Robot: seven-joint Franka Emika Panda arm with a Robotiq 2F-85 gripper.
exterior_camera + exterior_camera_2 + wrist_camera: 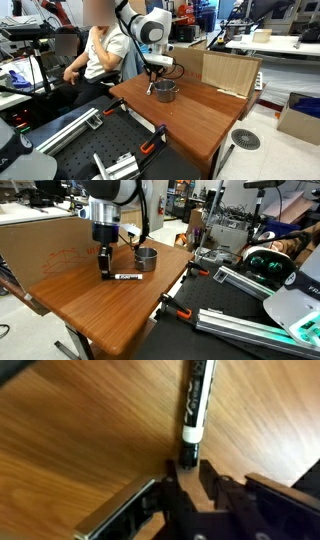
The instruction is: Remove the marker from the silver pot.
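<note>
The marker, white with a dark cap, lies flat on the wooden table, outside and just in front of the silver pot. My gripper stands low over the table at the marker's end away from the pot. In the wrist view the marker runs up from my fingertips, which sit partly open at the end of its dark cap. The pot stands to the right of my gripper in an exterior view; the frames do not show inside it.
A large cardboard box stands behind the pot; it also shows in an exterior view. A person sits at the table's left side. Clamps and metal rails lie past the table edge.
</note>
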